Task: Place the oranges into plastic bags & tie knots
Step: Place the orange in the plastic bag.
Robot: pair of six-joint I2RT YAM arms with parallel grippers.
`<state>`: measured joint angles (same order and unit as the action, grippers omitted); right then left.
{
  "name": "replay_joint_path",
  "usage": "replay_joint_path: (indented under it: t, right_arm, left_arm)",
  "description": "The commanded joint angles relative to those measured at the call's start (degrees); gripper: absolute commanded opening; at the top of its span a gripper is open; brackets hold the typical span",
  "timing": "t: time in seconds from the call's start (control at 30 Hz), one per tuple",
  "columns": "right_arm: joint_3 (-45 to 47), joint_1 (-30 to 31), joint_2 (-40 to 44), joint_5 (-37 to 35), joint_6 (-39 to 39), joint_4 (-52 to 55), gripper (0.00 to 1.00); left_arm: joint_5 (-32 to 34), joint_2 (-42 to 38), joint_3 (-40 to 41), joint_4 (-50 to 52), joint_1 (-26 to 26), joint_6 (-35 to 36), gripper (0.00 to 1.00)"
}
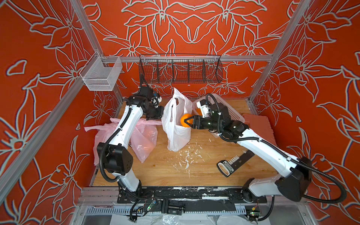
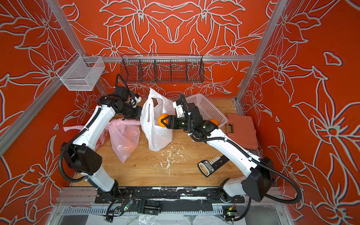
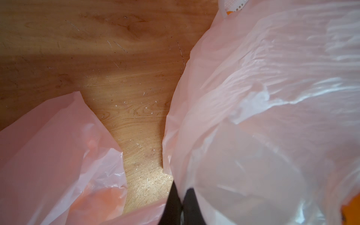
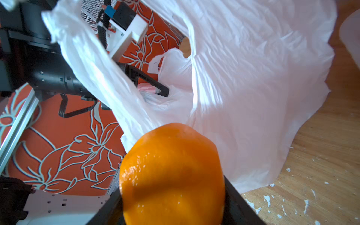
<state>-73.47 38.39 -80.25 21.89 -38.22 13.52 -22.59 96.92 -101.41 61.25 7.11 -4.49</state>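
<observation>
Orange round mandarin [image 1: 184,119], clamped in the right tool [image 1: 185,121], hangs at the mouth of the milky white plastic bag [image 1: 176,134] on the wooden counter [image 1: 175,171], its rim pinched by the closed left tool [image 4: 164,92]; best released once well inside.

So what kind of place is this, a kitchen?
Probably a robot test booth, not a kitchen: a left arm and a right arm stand at a wooden table, inside a metal frame with flower-print walls.

open bag [image 2: 155,136] between knotted bag [image 2: 124,140] and basket [image 2: 208,109]
</observation>
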Motion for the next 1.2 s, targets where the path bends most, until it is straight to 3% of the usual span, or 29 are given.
replay_joint_path:
  t: [0.0,0.2,0.33,0.67,0.77,0.83,0.93,1.17]
  right_arm:
    - [-3.01,0.19,-2.12,-0.41,-1.16,-2.2,0.41]
    - [-9.97,0.5,-1.96,-6.24,1.74,-1.13,0.41]
    - [-14.38,0.62,-4.65,-4.45,1.56,0.17,0.41]
    - [-13.92,1.25,-9.5,-9.87,2.65,5.96,0.42]
    - [-14.7,1.42,-11.09,-9.15,3.95,6.79,0.53]
    - [-14.71,2.04,-10.25,-8.98,5.91,6.55,0.73]
    - [-13.18,2.82,-7.43,-8.6,9.28,5.41,0.89]
    - [-3.53,2.96,5.27,-8.5,21.8,7.08,0.91]
  left_arm:
    - [-1.08,-0.65,0.06,0.53,0.0,0.62,0.0]
    - [-1.27,-1.04,0.13,0.19,0.0,0.71,0.0]
    - [-1.45,-1.3,-0.16,0.18,-0.01,0.79,0.0]
    - [-1.67,-1.47,0.19,-0.08,0.01,0.89,0.0]
    - [-1.78,-1.69,0.43,-0.3,0.0,0.98,0.0]
    - [-1.96,-1.95,0.68,-0.43,0.0,1.06,0.0]
    - [-1.7,-2.01,0.91,-0.34,0.0,1.07,0.0]
    - [-0.66,-2.3,1.75,-0.87,0.0,0.45,0.0]
